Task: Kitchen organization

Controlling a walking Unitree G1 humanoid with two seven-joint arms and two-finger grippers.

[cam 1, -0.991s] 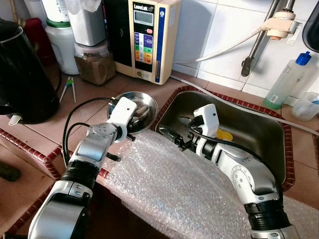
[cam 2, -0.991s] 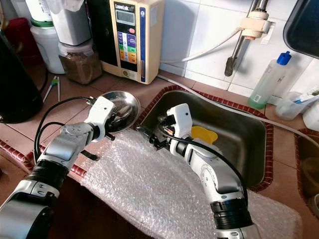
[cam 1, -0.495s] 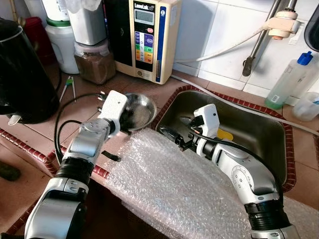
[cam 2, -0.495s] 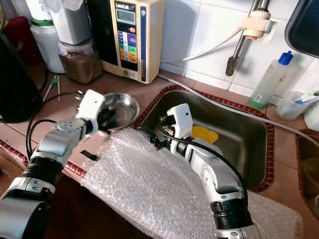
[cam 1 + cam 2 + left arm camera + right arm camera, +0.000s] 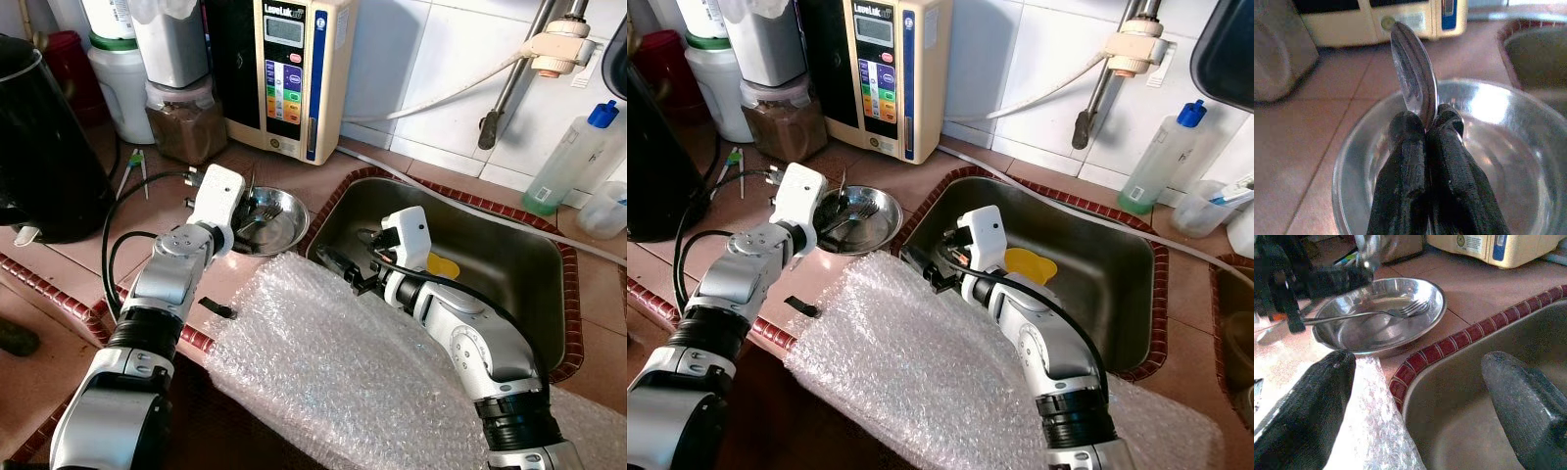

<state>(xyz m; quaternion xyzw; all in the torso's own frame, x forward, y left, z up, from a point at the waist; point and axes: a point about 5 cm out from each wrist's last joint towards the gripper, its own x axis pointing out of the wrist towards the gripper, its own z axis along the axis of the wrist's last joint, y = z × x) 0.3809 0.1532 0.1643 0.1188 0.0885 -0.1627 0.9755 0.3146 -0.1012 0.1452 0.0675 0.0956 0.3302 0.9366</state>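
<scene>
Your left hand (image 5: 1425,142) is clenched on a spoon (image 5: 1413,81), its fingers pinched tight on the handle so the spoon's head sticks up beyond the tips, poised over the near edge of the steel bowl (image 5: 284,220). The bowl sits on the tiled surface (image 5: 98,264) just beside the sink (image 5: 509,264), with a fork (image 5: 1371,313) lying across its inside.

Your right hand (image 5: 1420,396) is released, fingers spread wide, hovering at the sink's near corner above the edge of the bubble wrap (image 5: 333,362); it carries nothing.

If you mean to set the spoon down with the fork, bring the left hand low into the bowl before letting go, so the spoon slides onto the bottom and does not clatter or bounce out. Lay it alongside the fork, not across the tines. Open the fingers only a little at first, since the handle is thin and may stick or tip. Keep the right hand where it is, apart from the bowl, so the two arms don't crowd each other.
</scene>
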